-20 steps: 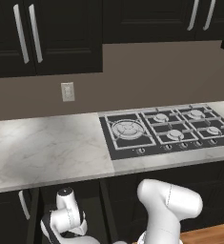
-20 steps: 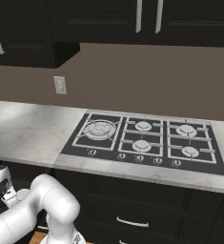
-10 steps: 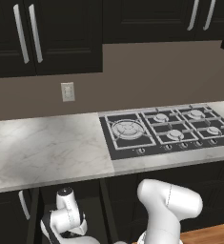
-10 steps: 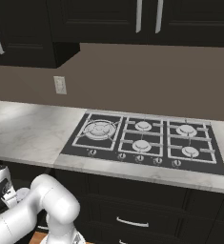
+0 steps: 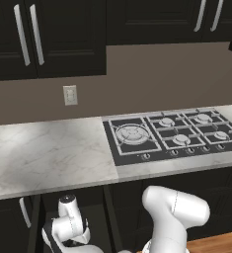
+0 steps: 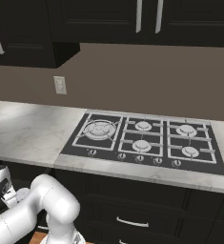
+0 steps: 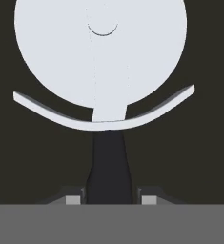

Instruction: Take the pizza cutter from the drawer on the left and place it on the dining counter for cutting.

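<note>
Pizza cutter (image 7: pixel 101 62), a small tool with a round silver-white wheel blade, a curved pale guard and a short straight black handle, is seen close up in the hand view, lying on the dark floor of the drawer (image 7: pixel 199 157). The black handle runs down between the two dark fingertips of the gripper (image 7: pixel 111 199), whose jaws are drawn in narrowly against its sides, so the cutter appears to be clasped by the handle, presumably so that the sharp wheel is kept clear of the fingers and the tool can be lifted out lengthwise. In the left base view the white arm is seen bent low beneath the edge of the grey-white marble tabletop (image 5: pixel 43 153), with its wrist (image 5: pixel 68 222) reaching down into the dark opening on the left; in the right base view the same wrist (image 6: pixel 0 183) is seen at the lower left, below the tabletop edge. A black gas stove (image 6: pixel 144 140) with silver burners is set into that tabletop, and a pale wall socket (image 5: pixel 70 95) is fixed to the brown wall above. Judged from this, the grasp is made but the lift out of the drawer is not yet done, and carrying the cutter to the dining counter remains.
</note>
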You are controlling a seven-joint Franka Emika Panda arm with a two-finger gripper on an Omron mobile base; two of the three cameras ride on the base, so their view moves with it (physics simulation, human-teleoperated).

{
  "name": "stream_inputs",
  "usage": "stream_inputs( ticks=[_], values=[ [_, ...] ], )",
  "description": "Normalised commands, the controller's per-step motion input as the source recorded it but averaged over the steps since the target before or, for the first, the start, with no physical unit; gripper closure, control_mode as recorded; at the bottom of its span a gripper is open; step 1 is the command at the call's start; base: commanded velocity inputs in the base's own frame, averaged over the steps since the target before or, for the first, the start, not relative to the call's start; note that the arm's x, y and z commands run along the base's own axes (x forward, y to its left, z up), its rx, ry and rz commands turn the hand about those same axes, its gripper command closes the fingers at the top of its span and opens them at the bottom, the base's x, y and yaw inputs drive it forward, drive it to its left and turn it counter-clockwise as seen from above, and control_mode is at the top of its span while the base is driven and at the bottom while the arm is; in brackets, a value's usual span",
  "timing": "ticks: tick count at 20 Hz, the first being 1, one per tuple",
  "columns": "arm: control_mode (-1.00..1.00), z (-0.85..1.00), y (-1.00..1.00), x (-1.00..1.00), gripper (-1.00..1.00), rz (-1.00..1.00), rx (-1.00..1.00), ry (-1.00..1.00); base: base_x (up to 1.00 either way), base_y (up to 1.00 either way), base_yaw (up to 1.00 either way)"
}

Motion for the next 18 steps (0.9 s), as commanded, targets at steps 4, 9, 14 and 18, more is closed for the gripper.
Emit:
stream_inputs(
  ticks=[4, 9, 14, 18],
  values=[
    [-1.0, 0.36, 0.0, 0.0, 1.0, 0.0, 0.0, 0.0, 0.0, 0.0, 0.0],
    [-1.0, 0.77, -0.01, -0.06, 1.0, 0.0, 0.01, 0.0, 0.0, 0.0, 0.0],
    [-1.0, 0.54, -0.26, -0.44, 1.0, 0.0, 0.01, 0.02, 0.0, 0.0, 0.0],
    [-1.0, 0.26, -0.51, -0.51, 1.0, 0.02, 0.0, 0.02, 0.0, 0.0, 0.0]
  ],
)
